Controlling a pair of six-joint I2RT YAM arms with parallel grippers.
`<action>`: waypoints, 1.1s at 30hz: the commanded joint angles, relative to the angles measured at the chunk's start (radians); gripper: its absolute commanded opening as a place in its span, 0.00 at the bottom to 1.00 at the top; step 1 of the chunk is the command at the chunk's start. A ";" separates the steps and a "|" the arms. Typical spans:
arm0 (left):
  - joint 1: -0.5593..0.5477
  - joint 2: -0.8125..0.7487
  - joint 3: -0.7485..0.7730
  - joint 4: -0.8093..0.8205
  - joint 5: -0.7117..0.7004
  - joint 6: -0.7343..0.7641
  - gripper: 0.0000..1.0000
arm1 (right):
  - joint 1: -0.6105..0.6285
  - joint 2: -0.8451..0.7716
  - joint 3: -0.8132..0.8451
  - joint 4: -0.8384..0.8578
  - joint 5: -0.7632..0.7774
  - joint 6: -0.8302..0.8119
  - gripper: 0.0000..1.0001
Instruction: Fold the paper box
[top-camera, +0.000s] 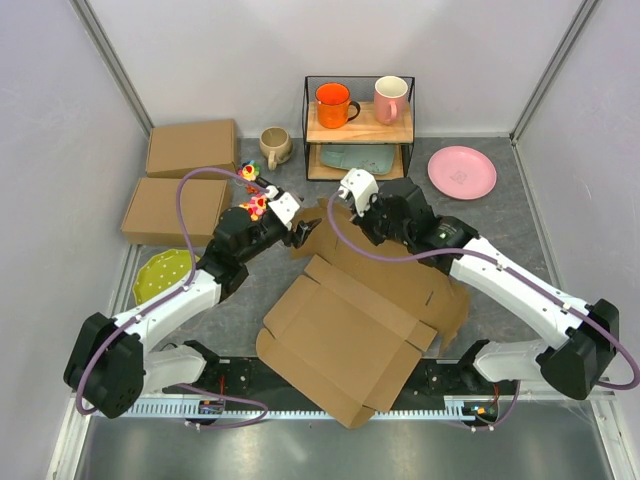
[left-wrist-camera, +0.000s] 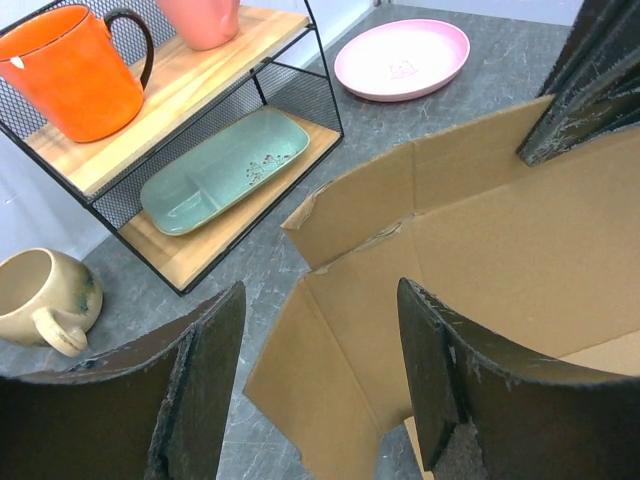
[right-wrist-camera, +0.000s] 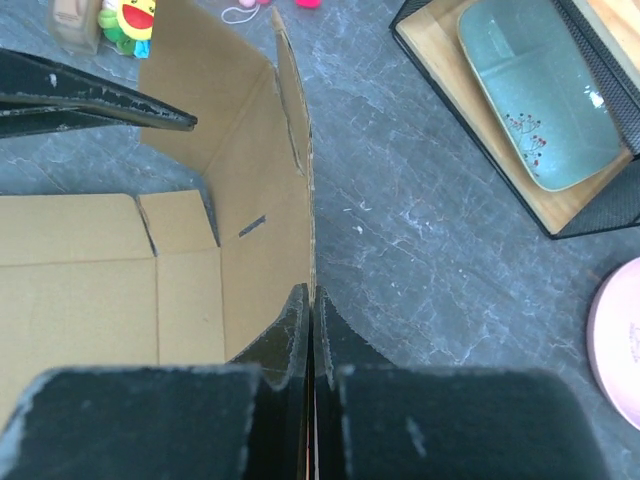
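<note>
The paper box (top-camera: 350, 330) lies unfolded in the middle of the table, brown and creased, with its far panel raised. My right gripper (top-camera: 342, 214) is shut on the top edge of that upright panel (right-wrist-camera: 296, 180); in the right wrist view its jaws (right-wrist-camera: 313, 292) pinch the thin cardboard edge. My left gripper (top-camera: 300, 233) is open just left of the raised corner. In the left wrist view its fingers (left-wrist-camera: 320, 290) stand wide apart, with the box's corner flap (left-wrist-camera: 330, 350) below them, not held. The right gripper's fingers (left-wrist-camera: 585, 90) show at that view's upper right.
Two flat cardboard boxes (top-camera: 190, 147) (top-camera: 175, 210) lie at the back left, a green plate (top-camera: 165, 272) nearer. A beige mug (top-camera: 274, 146) and small toys (top-camera: 255, 190) sit by a wire shelf (top-camera: 410, 120) holding mugs and a teal tray (top-camera: 358, 157). A pink plate (top-camera: 461, 172) lies to its right.
</note>
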 joint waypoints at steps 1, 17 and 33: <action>0.002 -0.003 0.050 0.058 0.029 0.058 0.69 | -0.033 0.018 0.092 -0.040 -0.100 0.077 0.00; 0.002 0.108 0.125 0.074 0.097 0.055 0.69 | -0.112 0.016 0.084 -0.072 -0.207 0.165 0.00; -0.041 0.144 0.097 0.118 0.157 -0.314 0.02 | -0.012 -0.033 -0.003 0.007 0.021 0.094 0.00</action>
